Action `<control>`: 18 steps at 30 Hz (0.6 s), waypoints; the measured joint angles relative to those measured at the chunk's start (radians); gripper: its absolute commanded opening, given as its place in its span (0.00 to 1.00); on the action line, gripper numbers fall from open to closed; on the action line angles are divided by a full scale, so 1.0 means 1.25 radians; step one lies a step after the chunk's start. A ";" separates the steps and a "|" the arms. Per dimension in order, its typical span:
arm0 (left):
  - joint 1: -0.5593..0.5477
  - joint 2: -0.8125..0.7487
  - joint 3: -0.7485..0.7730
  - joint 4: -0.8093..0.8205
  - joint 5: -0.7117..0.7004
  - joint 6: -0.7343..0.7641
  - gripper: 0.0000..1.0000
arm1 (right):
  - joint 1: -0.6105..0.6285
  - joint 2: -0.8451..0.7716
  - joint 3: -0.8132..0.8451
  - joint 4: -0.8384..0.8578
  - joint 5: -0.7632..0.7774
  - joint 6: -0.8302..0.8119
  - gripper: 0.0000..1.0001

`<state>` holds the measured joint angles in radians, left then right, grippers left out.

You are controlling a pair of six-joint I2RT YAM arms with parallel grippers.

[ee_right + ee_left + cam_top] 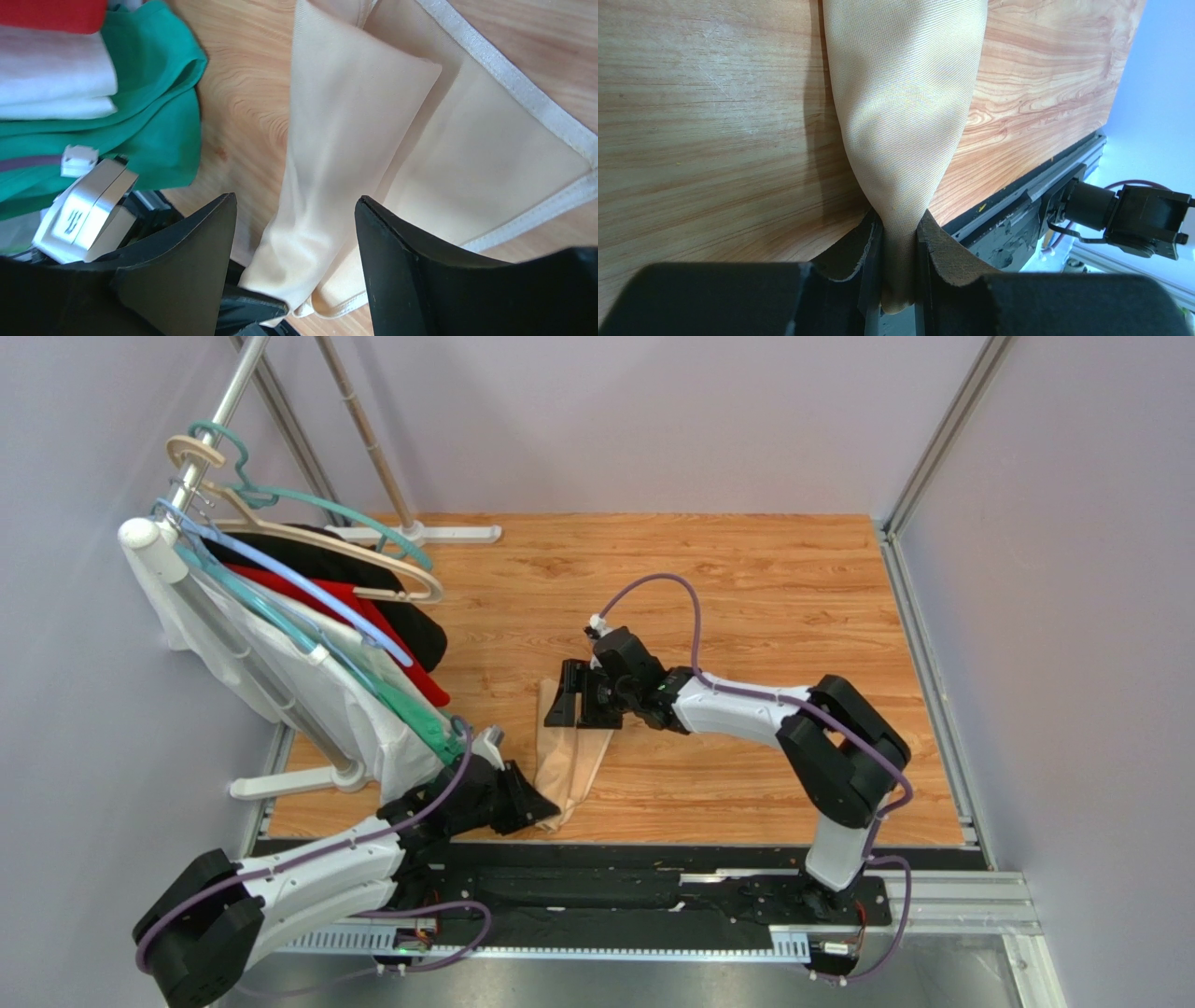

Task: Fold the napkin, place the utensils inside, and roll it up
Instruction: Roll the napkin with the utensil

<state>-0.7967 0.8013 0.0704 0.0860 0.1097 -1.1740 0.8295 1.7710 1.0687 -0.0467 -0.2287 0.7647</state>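
1. Evidently the folding step is in hand. The thin, pale peach-beige cloth napkin (571,756) lies on the wood-grain worktop (758,588), left of centre. It is gathered into a narrow strip running near to far, with hemmed layers overlapping at its far end.
2. The left claw (899,241) is pressed together on the napkin's near end, and the cloth funnels into the pinch between its fingers.
3. The right claw (295,206) hovers spread wide above the far part of the strip and grips nothing. Cloth shows below the gap.
4. The slender purple and tan utensils show in no view. Whether any lie hidden inside the cloth cannot be told.
5. As I judge it, the next move calls for the right claw to descend and close on the far layers. Both ends could then be drawn flat for a clean fold, kept away from the green, white and red hanging garments (140,105) just to the left.
6. No container is in view, so there are no contents to report.
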 measured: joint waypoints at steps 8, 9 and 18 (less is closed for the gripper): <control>0.000 0.023 0.000 0.019 0.002 0.004 0.00 | -0.003 0.113 0.086 -0.043 0.005 -0.008 0.67; 0.000 0.025 0.000 0.021 0.002 0.005 0.00 | -0.005 0.125 0.096 -0.047 0.002 -0.008 0.66; 0.001 0.068 0.003 0.066 0.013 0.026 0.00 | -0.033 0.193 0.139 -0.027 -0.074 0.023 0.02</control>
<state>-0.7956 0.8867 0.0738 0.1684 0.1257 -1.1416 0.7879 2.0129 1.2419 -0.0799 -0.3210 0.7933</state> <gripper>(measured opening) 0.249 0.187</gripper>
